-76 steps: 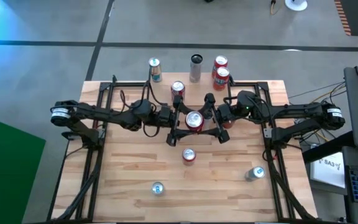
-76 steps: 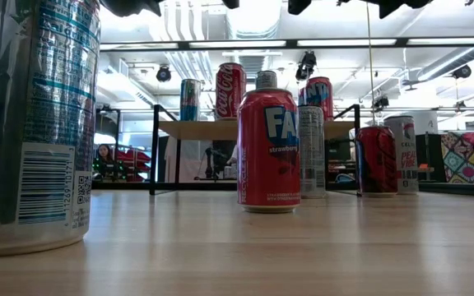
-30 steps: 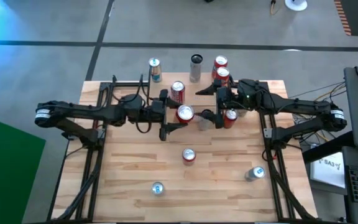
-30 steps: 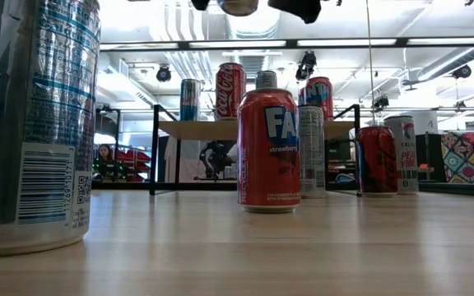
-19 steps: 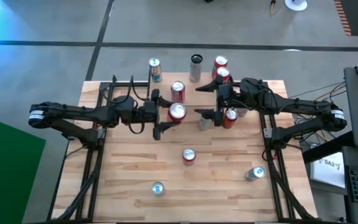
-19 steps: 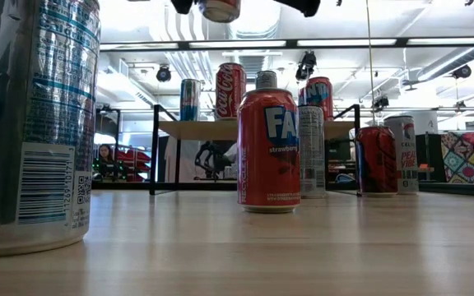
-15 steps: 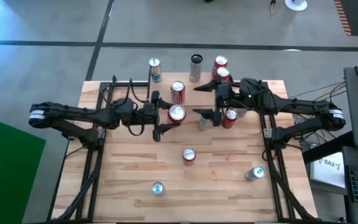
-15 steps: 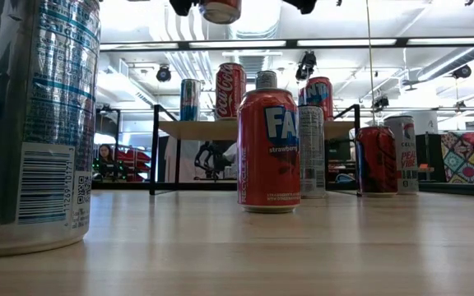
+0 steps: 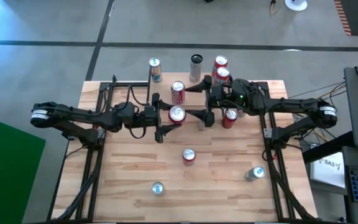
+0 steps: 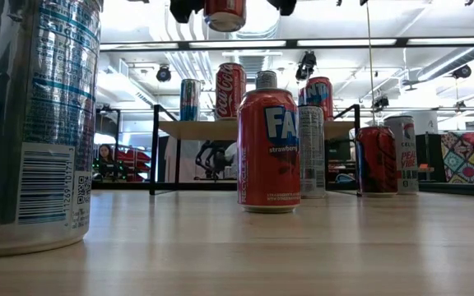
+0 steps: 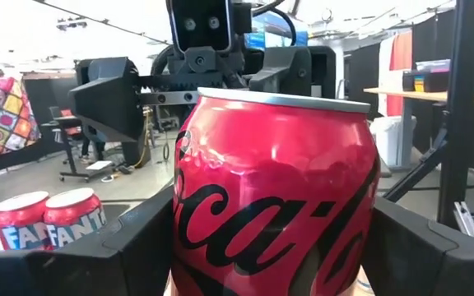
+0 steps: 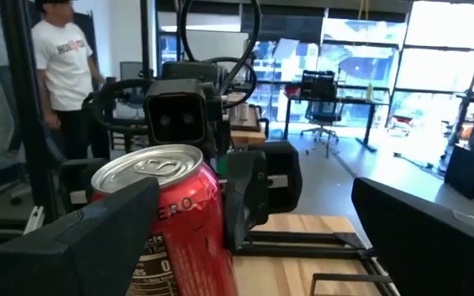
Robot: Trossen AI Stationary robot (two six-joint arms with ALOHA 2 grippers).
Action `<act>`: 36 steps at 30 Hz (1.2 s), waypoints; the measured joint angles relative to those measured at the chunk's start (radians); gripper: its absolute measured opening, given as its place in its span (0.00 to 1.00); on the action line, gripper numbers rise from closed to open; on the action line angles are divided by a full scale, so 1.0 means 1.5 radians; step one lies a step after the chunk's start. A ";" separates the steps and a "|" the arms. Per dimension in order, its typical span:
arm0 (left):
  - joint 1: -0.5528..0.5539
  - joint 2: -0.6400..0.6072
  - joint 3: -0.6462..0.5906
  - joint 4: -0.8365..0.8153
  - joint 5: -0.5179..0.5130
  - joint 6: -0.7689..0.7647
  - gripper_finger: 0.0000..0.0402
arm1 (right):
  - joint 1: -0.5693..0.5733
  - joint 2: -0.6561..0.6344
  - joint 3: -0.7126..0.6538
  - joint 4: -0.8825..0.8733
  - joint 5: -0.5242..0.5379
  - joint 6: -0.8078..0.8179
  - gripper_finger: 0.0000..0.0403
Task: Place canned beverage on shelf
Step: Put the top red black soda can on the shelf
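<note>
High view, frame centre: left gripper (image 9: 169, 116) pinching a red Coke can (image 9: 177, 113) aloft, right gripper (image 9: 199, 102) spread wide beside it — shelf (image 10: 253, 129) placement not done yet

L tool (image 9: 166, 115) clamped, R tool (image 9: 201, 99) agape

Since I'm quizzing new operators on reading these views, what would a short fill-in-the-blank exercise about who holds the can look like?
1. The red Coca-Cola can is held between the fingers of the ____ gripper.
2. The right gripper faces that can with its jaws ____.
3. In the low view the held can hangs ____ the shelf.
4. The can nearest the low camera's centre, a red one, reads "____".

Missing words: left; open; above; strawberry
</note>
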 joint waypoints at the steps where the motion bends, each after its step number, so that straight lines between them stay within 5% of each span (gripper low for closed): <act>1: 0.000 0.000 -0.001 0.000 -0.002 0.000 0.72 | 0.000 0.000 0.000 0.000 0.001 0.000 0.99; 23: 0.000 -0.019 -0.042 0.019 -0.037 -0.006 0.72 | 0.003 0.002 0.024 -0.002 -0.012 -0.005 0.99; 36: 0.000 -0.013 -0.042 0.059 -0.064 0.011 0.72 | 0.015 0.088 0.066 0.008 -0.020 -0.003 0.99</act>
